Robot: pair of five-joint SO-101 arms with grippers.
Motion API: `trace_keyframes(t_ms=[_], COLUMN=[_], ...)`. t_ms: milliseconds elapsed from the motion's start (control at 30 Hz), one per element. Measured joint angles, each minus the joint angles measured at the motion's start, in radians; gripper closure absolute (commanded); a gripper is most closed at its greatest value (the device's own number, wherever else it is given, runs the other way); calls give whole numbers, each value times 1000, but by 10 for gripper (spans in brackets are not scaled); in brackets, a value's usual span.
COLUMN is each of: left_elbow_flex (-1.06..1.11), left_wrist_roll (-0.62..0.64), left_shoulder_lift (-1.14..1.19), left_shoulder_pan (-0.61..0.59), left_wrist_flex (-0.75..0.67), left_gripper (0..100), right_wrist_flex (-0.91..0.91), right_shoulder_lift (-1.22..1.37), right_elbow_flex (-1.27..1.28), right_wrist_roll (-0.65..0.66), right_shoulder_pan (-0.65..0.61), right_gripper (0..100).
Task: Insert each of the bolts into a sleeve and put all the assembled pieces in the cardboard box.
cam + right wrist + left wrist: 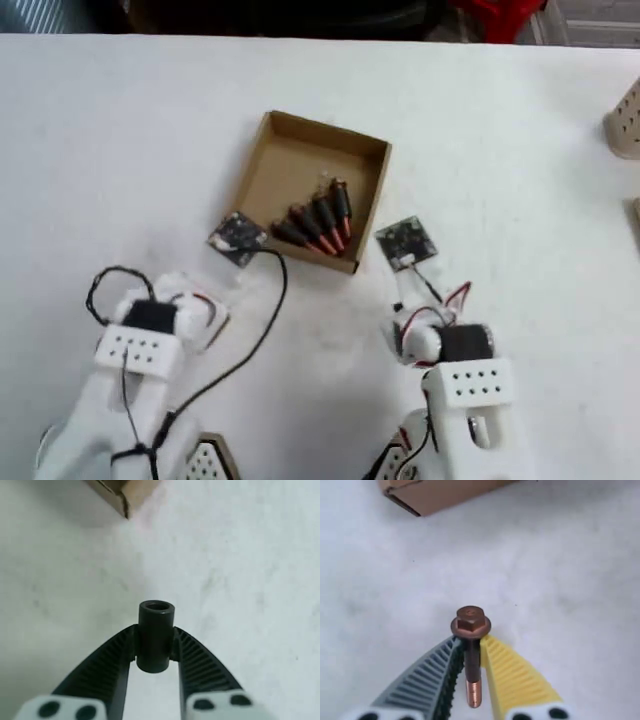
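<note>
My left gripper (472,641) is shut on a copper bolt (471,630), its hex head sticking out past the grey and yellow fingers, above the white table. My right gripper (155,641) is shut on a black sleeve (155,630), held with its open bore showing beyond the black fingers. The cardboard box (278,150) sits at the table's middle and holds several assembled pieces (316,224) lying side by side. The left arm (140,345) is at the box's near left and the right arm (455,360) at its near right. A box corner (420,497) (122,495) lies ahead of each gripper.
A beige perforated block (625,120) stands at the table's right edge. A black cable (262,330) loops over the table between the arms. Another perforated piece (207,460) sits at the near edge. White table surface spreads on all sides of the box.
</note>
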Motion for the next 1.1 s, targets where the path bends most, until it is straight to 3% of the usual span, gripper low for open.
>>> trace_keyframes(t_ms=[333, 600, 767, 1000, 1100], left_elbow_flex=[37, 37, 37, 37, 37], left_wrist_roll=[0, 0, 0, 0, -2], left_shoulder_lift=[-107, -107, -110, -110, -110], left_shoulder_pan=[-41, -41, -41, -41, -41], left_wrist_flex=[0, 0, 0, 0, 0], left_gripper=[977, 977, 977, 977, 977], right_wrist_flex=[-181, -460, -724, -1185, -1300], right_shoulder_lift=[0, 0, 0, 2, 2], right_elbow_flex=[-21, -18, 107, 308, 327], right_wrist_roll=[-198, -394, -477, -485, -485], right_shoulder_pan=[-207, -350, -419, -445, -446], right_gripper=[981, 981, 981, 981, 981])
